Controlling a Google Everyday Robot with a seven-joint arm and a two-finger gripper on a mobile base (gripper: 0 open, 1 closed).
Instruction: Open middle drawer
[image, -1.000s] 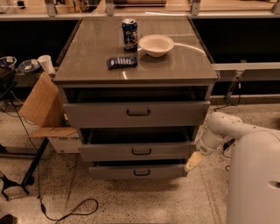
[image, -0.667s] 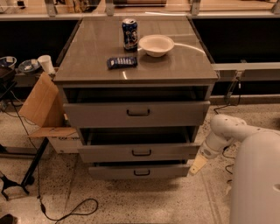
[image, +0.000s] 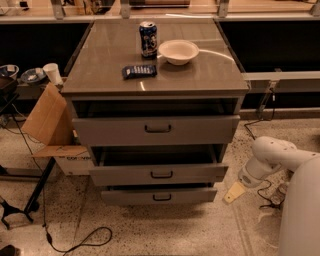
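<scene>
Middle drawer (image: 125, 175) stands partly out (handle (image: 161, 174) free). Gripper (image: 234, 192) hangs low right, clear of it; grip open. Opening judged nearly complete; next, confirm extension.

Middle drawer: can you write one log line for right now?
middle drawer: partly open | gripper: low, right of the cabinet, off the drawer

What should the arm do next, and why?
Probably just pull back and stop. The middle drawer already stands out from the cabinet with its tray showing, and the gripper hangs low to the drawer's right, apart from its front and handle.
</scene>
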